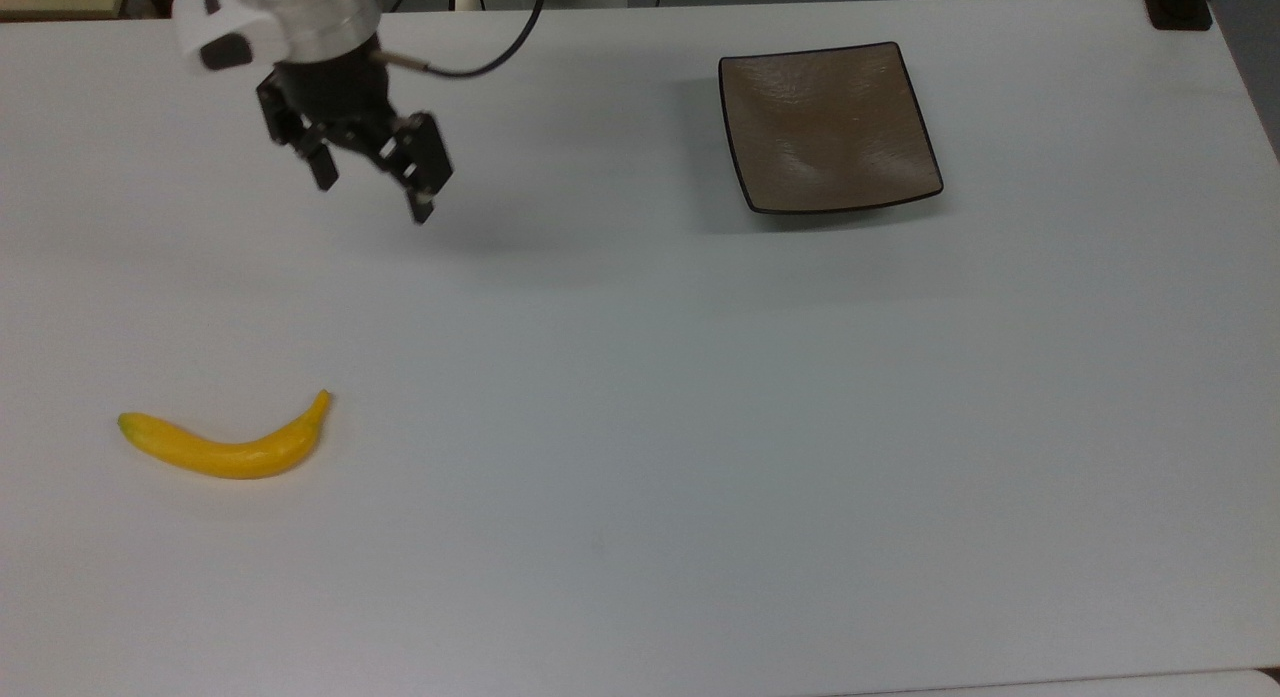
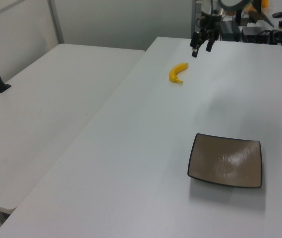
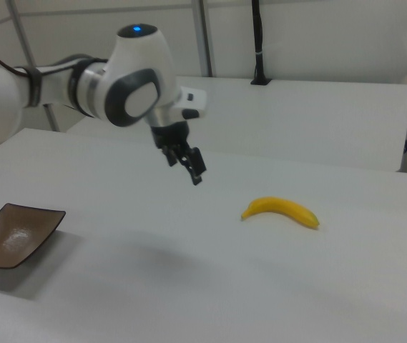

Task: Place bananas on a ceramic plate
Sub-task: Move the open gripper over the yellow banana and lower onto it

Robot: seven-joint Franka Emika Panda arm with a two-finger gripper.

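A curved yellow banana (image 1: 227, 449) (image 2: 177, 73) (image 3: 281, 211) lies flat on the white table near the top view's lower left. The square brown-grey ceramic plate (image 1: 829, 126) (image 2: 226, 160) (image 3: 13, 234) with a black rim sits bare at the top view's upper right. My black gripper (image 1: 374, 194) (image 2: 200, 48) (image 3: 183, 168) hangs open in the air above the table, with nothing between its fingers. It is tilted, well above and to the right of the banana in the top view, and far left of the plate.
The white table (image 1: 640, 427) stretches wide around both things. A second white table (image 2: 46, 104) stands beside it in the left view. A black post base (image 1: 1180, 5) sits at the top view's far right corner. Equipment and cables crowd the back edge (image 2: 259, 29).
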